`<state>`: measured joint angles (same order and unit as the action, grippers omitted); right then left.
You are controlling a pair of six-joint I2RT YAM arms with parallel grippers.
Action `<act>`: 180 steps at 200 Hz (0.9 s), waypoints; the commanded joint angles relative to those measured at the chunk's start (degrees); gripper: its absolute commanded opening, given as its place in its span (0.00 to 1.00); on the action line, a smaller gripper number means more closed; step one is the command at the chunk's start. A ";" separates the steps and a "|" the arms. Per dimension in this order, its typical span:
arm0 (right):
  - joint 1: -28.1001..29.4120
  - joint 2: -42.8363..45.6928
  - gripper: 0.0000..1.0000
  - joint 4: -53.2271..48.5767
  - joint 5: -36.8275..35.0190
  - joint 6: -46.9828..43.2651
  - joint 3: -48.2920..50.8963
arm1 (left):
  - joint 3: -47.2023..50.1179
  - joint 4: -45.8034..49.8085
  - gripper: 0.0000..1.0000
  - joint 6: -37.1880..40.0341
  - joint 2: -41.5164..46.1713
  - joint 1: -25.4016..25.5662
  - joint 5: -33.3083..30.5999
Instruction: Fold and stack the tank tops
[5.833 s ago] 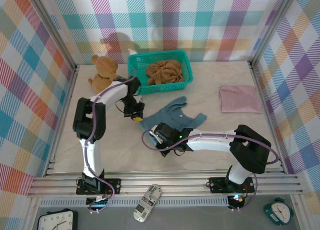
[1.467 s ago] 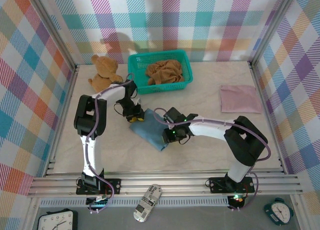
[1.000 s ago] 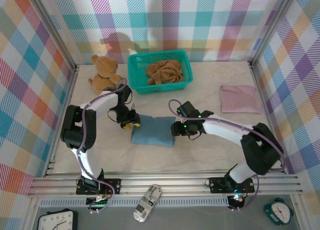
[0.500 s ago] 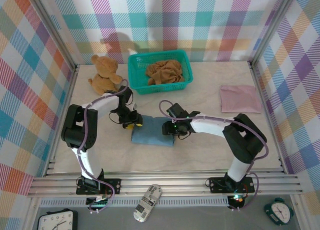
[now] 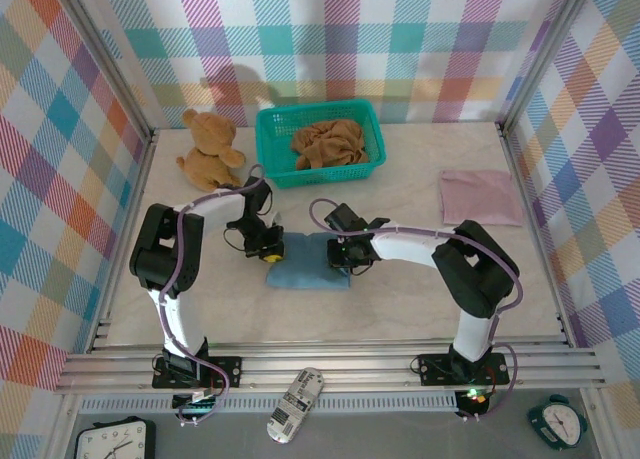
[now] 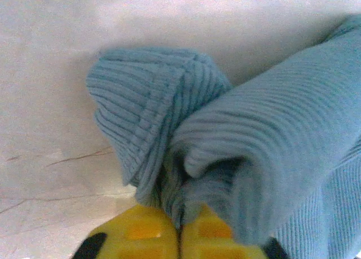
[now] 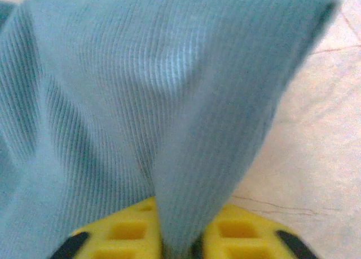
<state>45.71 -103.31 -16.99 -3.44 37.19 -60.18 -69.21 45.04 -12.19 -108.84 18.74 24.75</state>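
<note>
Slate-blue tank top, middle of tabletop: left end effector and right end effector each clamped on an end, probably for the next fold.

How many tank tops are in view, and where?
3. The pink tank top lies folded at far right; the blue tank top, mid-table, is pinched by the left end effector and right end effector; the brown tank top is bunched in the teal basket, possibly hiding more.

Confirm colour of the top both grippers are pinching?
Slate blue tank top, ribbed knit; shows best in the left wrist view.
</note>
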 commanded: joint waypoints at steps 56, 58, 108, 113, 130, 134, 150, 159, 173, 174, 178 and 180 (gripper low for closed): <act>-7.98 10.95 0.05 -0.11 3.20 -7.80 6.56 | -6.62 -1.39 0.00 -6.12 -0.95 5.19 4.20; -8.53 11.36 0.05 -0.38 3.25 -8.29 6.57 | -6.99 -1.45 0.00 -6.30 -1.16 5.48 4.24; -20.78 20.18 0.05 -12.07 1.36 -24.84 2.62 | -21.26 -7.35 0.00 -11.07 -7.32 13.54 1.77; -21.96 20.90 0.05 -12.89 0.83 -26.66 2.11 | -22.55 -8.37 0.00 -11.78 -7.96 14.17 1.48; -26.07 22.21 0.05 -15.76 -0.72 -32.24 -0.30 | -27.62 -11.42 0.00 -13.16 -10.96 16.43 0.12; -27.03 22.46 0.05 -16.07 -0.97 -33.31 -0.92 | -28.89 -11.89 0.00 -13.45 -11.78 17.12 -0.17; -30.29 23.06 0.05 -16.65 -2.39 -37.45 -3.28 | -33.70 -14.13 0.00 -14.84 -15.02 19.20 -0.60; -31.53 22.89 0.05 -17.41 -3.58 -40.14 -4.94 | -35.93 -15.80 0.00 -15.60 -16.67 20.21 -1.25; -33.61 22.70 0.05 -17.62 -4.72 -44.24 -6.70 | -39.01 -18.29 0.00 -16.47 -18.93 21.49 -2.00; -33.77 22.70 0.05 -17.58 -4.73 -44.49 -6.79 | -39.21 -18.52 0.00 -16.56 -19.12 21.59 -2.08; -34.43 22.64 0.05 -17.41 -4.87 -45.35 -7.08 | -39.90 -19.43 0.00 -16.93 -19.76 21.88 -2.28; -34.72 22.63 0.05 -17.32 -5.01 -45.71 -7.28 | -40.25 -19.98 0.00 -17.09 -20.04 22.00 -2.37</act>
<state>13.72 -81.58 -32.32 -5.82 1.96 -64.16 -104.75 30.81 -26.26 -125.64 38.61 24.18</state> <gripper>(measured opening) 0.107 0.052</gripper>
